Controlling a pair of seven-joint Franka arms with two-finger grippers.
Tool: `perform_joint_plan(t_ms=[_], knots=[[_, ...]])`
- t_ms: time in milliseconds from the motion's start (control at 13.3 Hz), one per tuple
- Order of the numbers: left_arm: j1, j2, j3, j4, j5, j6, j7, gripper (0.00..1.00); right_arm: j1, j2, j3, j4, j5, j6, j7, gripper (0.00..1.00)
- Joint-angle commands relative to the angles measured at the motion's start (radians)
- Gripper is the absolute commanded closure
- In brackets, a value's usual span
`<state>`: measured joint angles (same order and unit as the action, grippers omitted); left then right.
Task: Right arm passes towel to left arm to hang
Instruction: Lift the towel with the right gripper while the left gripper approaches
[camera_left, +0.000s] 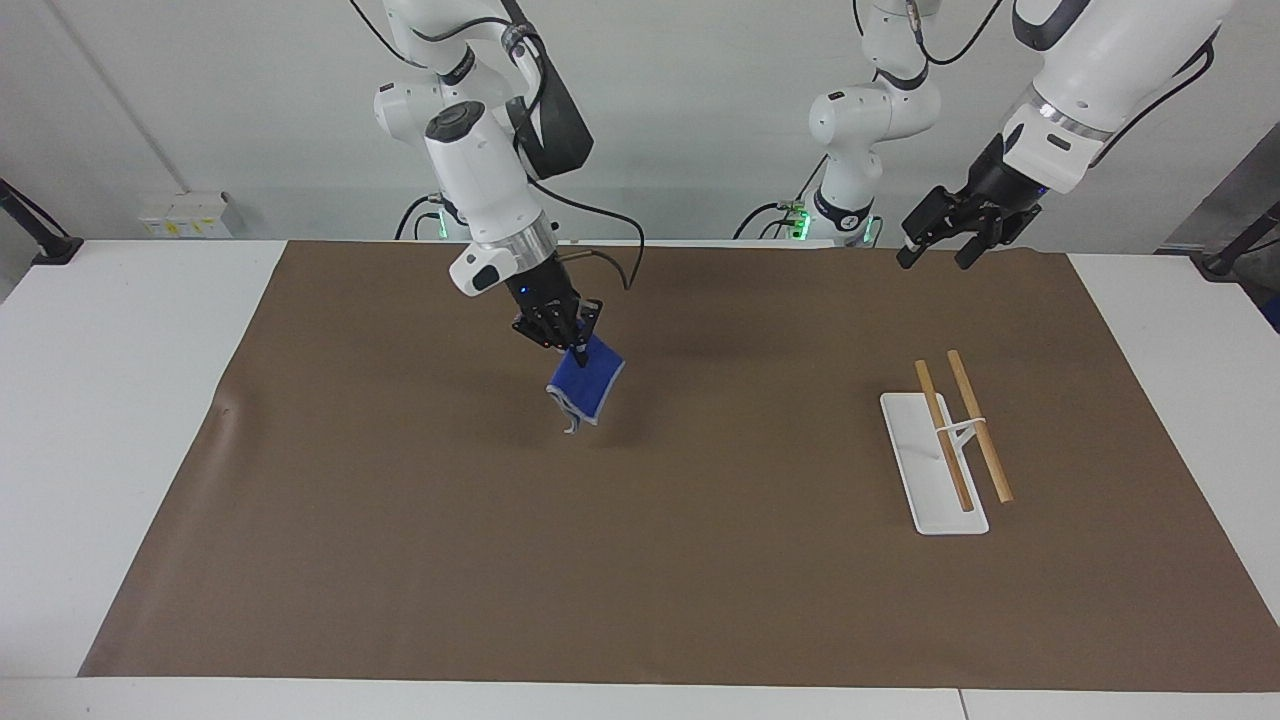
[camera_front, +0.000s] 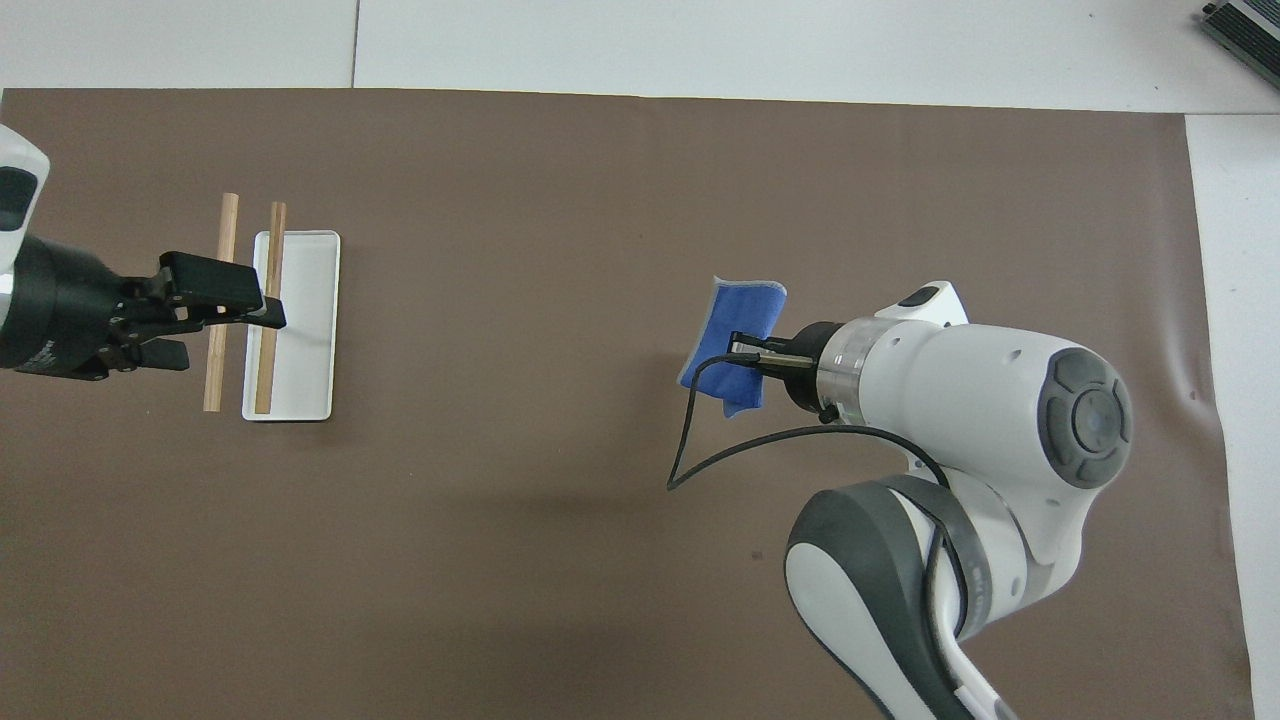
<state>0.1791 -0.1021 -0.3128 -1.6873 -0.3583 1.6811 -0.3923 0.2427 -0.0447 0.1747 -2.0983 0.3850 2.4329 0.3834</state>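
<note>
Right tool (camera_left: 578, 352) pinching towel (camera_left: 586, 388) edge, aloft

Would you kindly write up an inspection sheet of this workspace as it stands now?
Surface: brown mat covering a white table.
Job's things: blue towel hanging above the mat; white rack with two wooden rods toward the left arm's end.
Clutter: nothing seen.
Grippers: right gripper shut on the towel over the mat's middle; left gripper open, raised above the white rack.
Cables: black cable looping from the right wrist.
Surroundings: white wall, wall socket box.
</note>
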Motion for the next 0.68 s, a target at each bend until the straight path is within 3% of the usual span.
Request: perform_joint_plan(t_ms=[0, 301, 601], knots=[[-0.053, -0.086, 0.009, -0.159, -0.092, 0.158, -0.141, 0.0, -0.011, -0.001, 0.043, 0.04, 0.118, -0.005, -0.038, 1.0], [-0.111, -0.204, 0.008, -0.369, -0.252, 0.279, -0.238, 0.0, 0.003, -0.004, 0.055, 0.038, 0.17, 0.023, -0.063, 1.0], [-0.262, -0.215, 0.008, -0.471, -0.257, 0.533, -0.526, 0.0, 0.023, -0.001, 0.057, 0.018, 0.274, 0.038, -0.067, 1.0]])
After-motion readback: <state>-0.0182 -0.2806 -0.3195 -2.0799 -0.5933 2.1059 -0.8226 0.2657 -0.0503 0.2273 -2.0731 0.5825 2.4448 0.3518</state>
